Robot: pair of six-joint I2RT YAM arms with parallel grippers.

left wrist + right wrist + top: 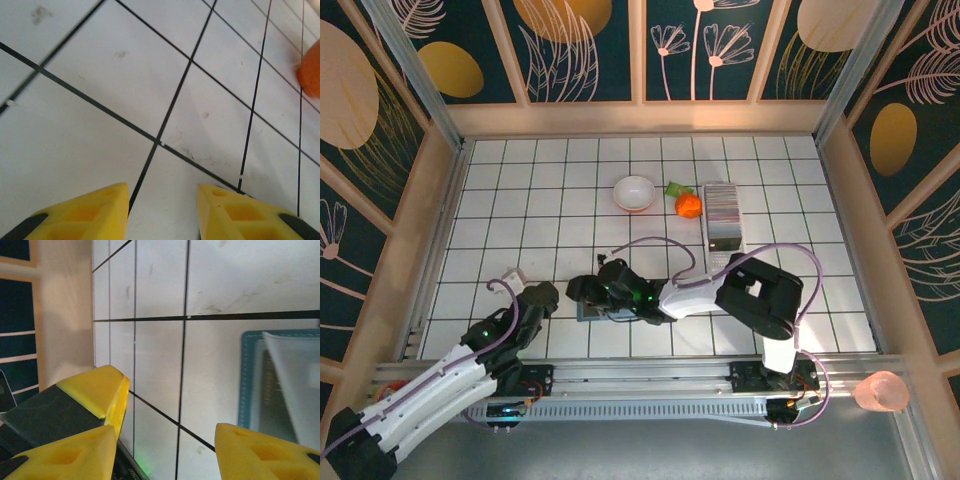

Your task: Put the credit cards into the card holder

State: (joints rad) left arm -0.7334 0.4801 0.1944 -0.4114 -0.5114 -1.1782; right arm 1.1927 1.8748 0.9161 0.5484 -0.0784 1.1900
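We look on a white tiled table [520,180] walled by dark floral panels [590,50]. The right end effector [162,434], fingers spread and empty, hovers beside the teal card holder [246,385] at the table's front. The left end effector [161,189] gapes over bare tile. The credit cards [723,213] sit stacked farther back.

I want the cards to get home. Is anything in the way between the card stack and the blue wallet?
Nothing lies on the tiles between the credit cards and the card holder. The orange toy sits beside the cards, off that path.
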